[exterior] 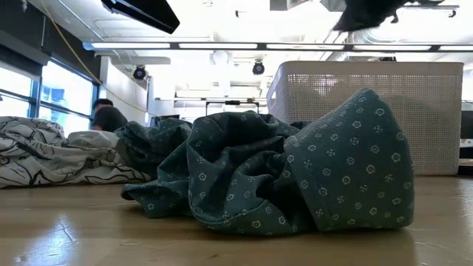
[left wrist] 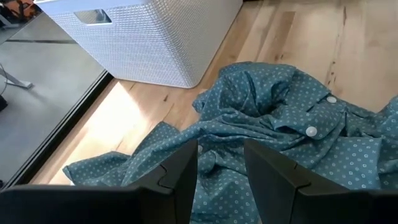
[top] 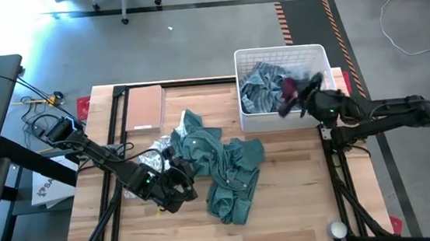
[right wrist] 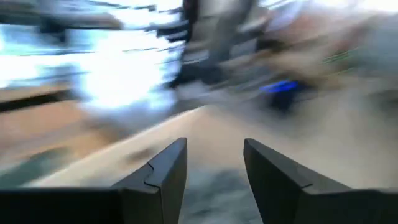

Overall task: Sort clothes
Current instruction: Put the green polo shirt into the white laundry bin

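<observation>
A dark green dotted garment (top: 223,170) lies crumpled on the middle of the table, and it fills the low view (exterior: 295,177). A white garment with a grey pattern (top: 156,155) lies beside it on the left. My left gripper (top: 181,192) hovers open at the green garment's near left edge, with the cloth showing between its fingers (left wrist: 221,146). The white slatted basket (top: 314,49) at the far right holds a blue-grey striped garment (top: 259,85) and a dark piece (top: 287,89). My right gripper (top: 291,102) is open over the basket's near right side and shows nothing between its fingers (right wrist: 214,146).
A brown board (top: 145,107) lies at the far left of the table. A small white round thing (top: 338,228) sits at the near right corner. Black frame rails run along both sides. A person (exterior: 107,114) sits far back in the room.
</observation>
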Robot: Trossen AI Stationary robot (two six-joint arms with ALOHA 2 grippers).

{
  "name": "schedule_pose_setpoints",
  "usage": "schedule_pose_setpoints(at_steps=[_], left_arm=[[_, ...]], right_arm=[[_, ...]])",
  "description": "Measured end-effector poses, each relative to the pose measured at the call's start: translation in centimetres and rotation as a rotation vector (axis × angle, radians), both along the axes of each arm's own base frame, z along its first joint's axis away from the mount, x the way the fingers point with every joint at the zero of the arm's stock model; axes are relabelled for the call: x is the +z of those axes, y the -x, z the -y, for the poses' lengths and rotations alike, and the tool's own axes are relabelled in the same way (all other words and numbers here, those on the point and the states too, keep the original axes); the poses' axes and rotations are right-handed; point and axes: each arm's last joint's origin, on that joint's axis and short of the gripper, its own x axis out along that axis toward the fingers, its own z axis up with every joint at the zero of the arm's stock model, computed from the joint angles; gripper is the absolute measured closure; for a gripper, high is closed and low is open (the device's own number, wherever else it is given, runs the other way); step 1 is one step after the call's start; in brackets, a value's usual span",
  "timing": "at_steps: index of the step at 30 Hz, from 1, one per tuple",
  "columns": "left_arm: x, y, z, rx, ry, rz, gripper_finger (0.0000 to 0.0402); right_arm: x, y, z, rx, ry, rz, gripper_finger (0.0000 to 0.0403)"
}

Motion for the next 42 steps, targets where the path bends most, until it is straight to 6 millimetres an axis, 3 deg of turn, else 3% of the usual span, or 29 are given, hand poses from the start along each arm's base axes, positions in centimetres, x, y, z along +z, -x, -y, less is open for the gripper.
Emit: schedule_pose_setpoints(at_steps=[4, 7, 11, 17, 24, 28, 31, 37, 42], left_arm=[[0.0, 0.0, 0.0, 0.002, -0.002, 0.002, 0.0275], [0.1, -0.1, -0.2, 0.021, -0.017, 0.015, 0.0275], [0.1, -0.4, -0.9, 0.061, -0.038, 0.03, 0.0275], [0.0, -0.7, -1.6, 0.082, -0.002, 0.009, 0.0275], [-0.7, 0.3, -1.9, 0.105, 0.049, -0.084, 0.0275], [-1.4, 1.8, -2.0, 0.162, 0.109, -0.184, 0.0275], [-1.7, 3.3, -1.8, 0.236, 0.148, -0.237, 0.0275], [-1.7, 5.4, -0.7, 0.298, 0.151, -0.22, 0.0275], [-1.5, 6.0, 0.2, 0.269, 0.112, -0.141, 0.0275]], right_arm=[[-1.9, -0.9, 0.0, 0.404, -0.323, -0.003, 0.0247], [-2.1, -2.7, -1.1, 0.78, -0.49, 0.036, 0.0247], [-2.1, -6.3, -3.8, 0.968, -0.422, 0.134, 0.0247], [-5.8, -11.8, -8.3, 0.915, -0.364, 0.002, 0.0247], [-6.3, -18.4, -10.3, 0.86, -0.384, -0.392, 0.0228], [-6.5, -21.4, -10.3, 0.82, -0.386, -0.531, 0.0196], [-8.1, -23.1, -9.9, 0.792, -0.4, -0.605, 0.0167], [-13.3, -25.2, -7.2, 0.701, -0.512, -0.699, 0.0131], [-18.6, -25.3, -5.1, 0.563, -0.651, -0.843, 0.0128]])
